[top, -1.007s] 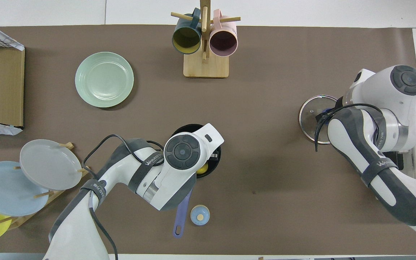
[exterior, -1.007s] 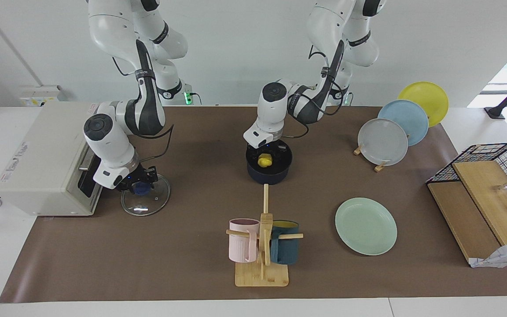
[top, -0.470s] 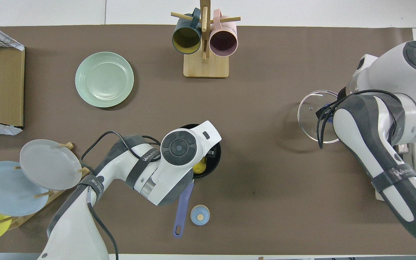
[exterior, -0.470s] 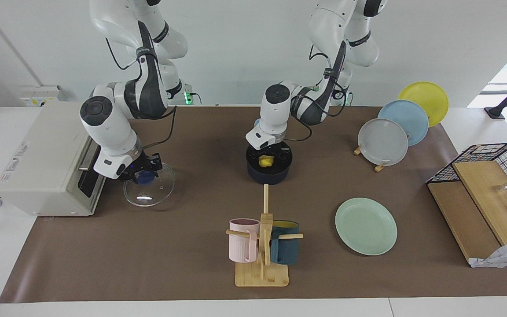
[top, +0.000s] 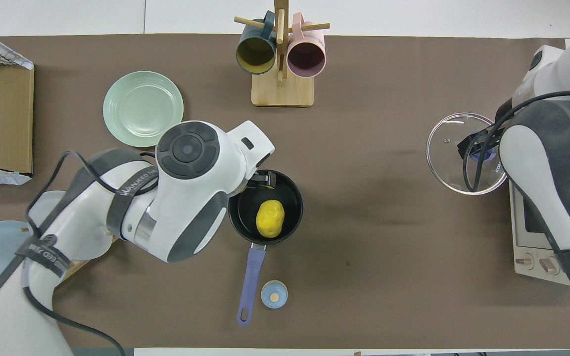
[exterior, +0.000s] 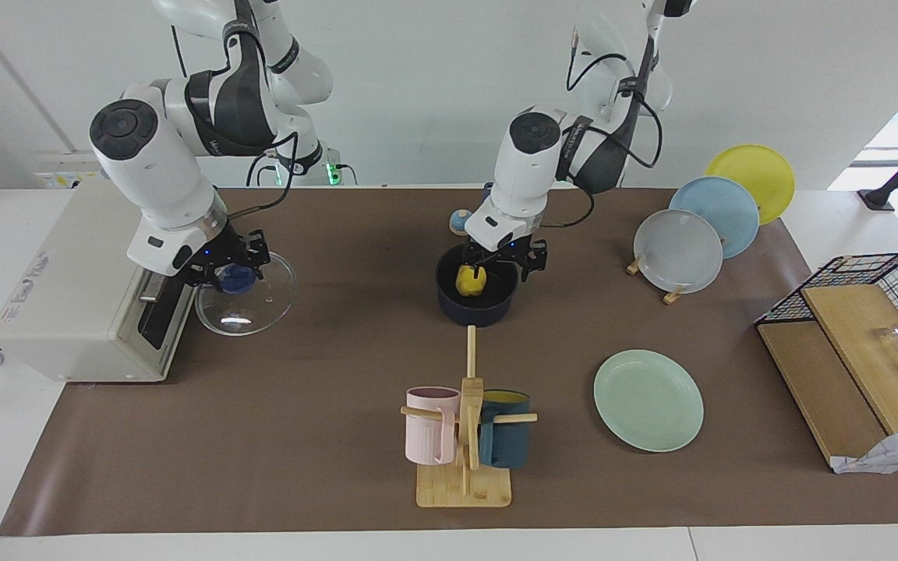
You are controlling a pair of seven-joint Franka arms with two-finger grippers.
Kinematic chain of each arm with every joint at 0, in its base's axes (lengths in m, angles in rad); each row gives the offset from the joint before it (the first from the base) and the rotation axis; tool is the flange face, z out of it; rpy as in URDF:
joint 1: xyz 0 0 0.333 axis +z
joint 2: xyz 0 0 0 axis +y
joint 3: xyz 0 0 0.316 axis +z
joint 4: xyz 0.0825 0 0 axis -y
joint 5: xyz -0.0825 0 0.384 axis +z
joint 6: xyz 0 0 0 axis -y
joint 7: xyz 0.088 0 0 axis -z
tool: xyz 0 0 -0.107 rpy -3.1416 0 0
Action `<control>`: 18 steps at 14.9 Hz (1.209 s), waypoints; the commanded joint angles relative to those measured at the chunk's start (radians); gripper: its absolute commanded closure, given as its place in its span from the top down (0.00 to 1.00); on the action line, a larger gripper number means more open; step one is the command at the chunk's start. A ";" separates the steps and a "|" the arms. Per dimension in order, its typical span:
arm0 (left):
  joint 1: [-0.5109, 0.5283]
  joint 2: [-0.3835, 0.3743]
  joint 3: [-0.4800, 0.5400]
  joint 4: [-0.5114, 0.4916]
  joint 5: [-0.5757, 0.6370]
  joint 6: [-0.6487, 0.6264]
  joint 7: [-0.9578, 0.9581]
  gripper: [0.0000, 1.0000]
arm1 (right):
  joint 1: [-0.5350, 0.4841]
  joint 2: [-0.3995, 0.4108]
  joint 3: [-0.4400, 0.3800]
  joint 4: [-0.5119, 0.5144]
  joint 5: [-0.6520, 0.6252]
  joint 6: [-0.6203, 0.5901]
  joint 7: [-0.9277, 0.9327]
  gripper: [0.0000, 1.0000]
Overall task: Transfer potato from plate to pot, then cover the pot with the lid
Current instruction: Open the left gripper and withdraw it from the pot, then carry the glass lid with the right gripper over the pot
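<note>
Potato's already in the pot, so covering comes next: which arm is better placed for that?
Right. Its tool already holds the lid by the knob, lifted off the table; the left tool hangs open above the pot.

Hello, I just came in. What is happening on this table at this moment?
The potato lies in the pot, and the mint-green plate has nothing on it. The left gripper hangs open over the pot. The right gripper is shut on the knob of the glass lid, holding it raised and about level beside the toaster oven.
</note>
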 commanded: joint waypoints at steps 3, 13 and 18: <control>0.179 -0.094 -0.003 0.116 -0.035 -0.193 0.092 1.00 | 0.001 0.006 0.004 0.014 0.017 -0.022 0.013 0.00; 0.505 -0.165 0.009 0.147 0.014 -0.277 0.460 1.00 | 0.415 0.026 0.018 0.028 0.020 0.083 0.635 0.00; 0.517 -0.142 0.011 0.265 0.045 -0.409 0.460 1.00 | 0.571 0.061 0.018 0.014 0.094 0.208 0.835 0.00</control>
